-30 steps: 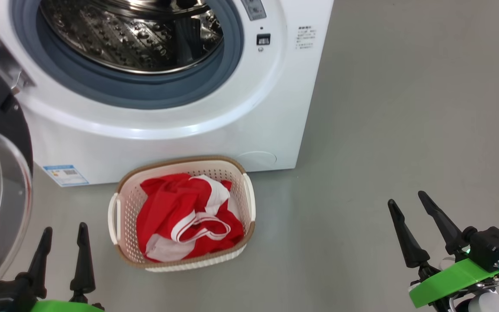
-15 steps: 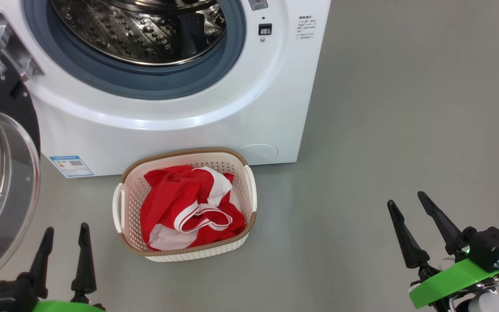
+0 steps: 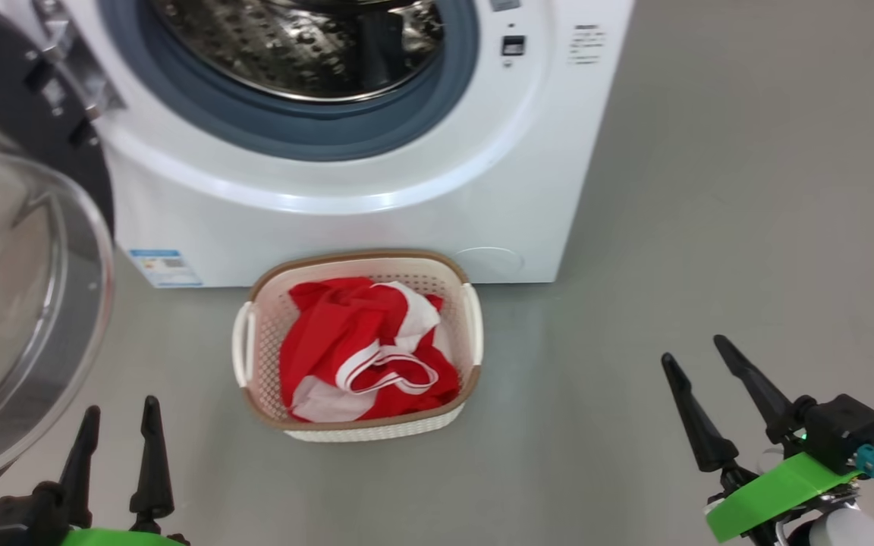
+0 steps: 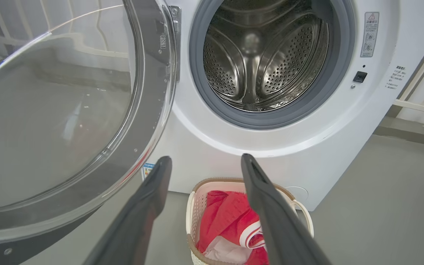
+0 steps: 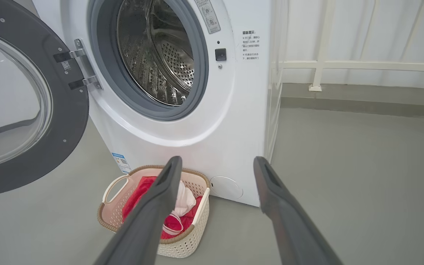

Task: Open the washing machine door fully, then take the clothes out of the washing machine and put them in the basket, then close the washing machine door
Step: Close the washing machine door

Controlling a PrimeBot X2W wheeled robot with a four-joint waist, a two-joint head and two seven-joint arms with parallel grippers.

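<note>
The white washing machine [image 3: 376, 205] [image 4: 307, 147] [image 5: 212, 121] stands open, and its steel drum [image 4: 263, 59] [image 5: 156, 55] holds nothing that I can see. Its door [image 3: 20, 303] [image 4: 61, 121] [image 5: 20, 106], black-rimmed with a clear bulging window, is swung wide to the left. The red and white clothes [image 3: 365, 349] [image 4: 234, 224] [image 5: 175, 217] lie in the cream basket [image 3: 471, 334] [image 4: 191, 213] [image 5: 114, 217] on the floor in front of the machine. My left gripper [image 3: 118, 417] [image 4: 204, 162] is open and empty at the lower left, below the door. At the lower right my right gripper [image 3: 699, 353] [image 5: 217, 160] is open and empty too.
Grey floor [image 3: 748, 227] spreads to the right of the machine and around the basket. A white railing [image 5: 344, 66] and a pale wall stand behind the machine on the right.
The head camera has shifted, so the machine, door and basket sit further right in view. Both grippers stay open and have moved across at about the same height.
</note>
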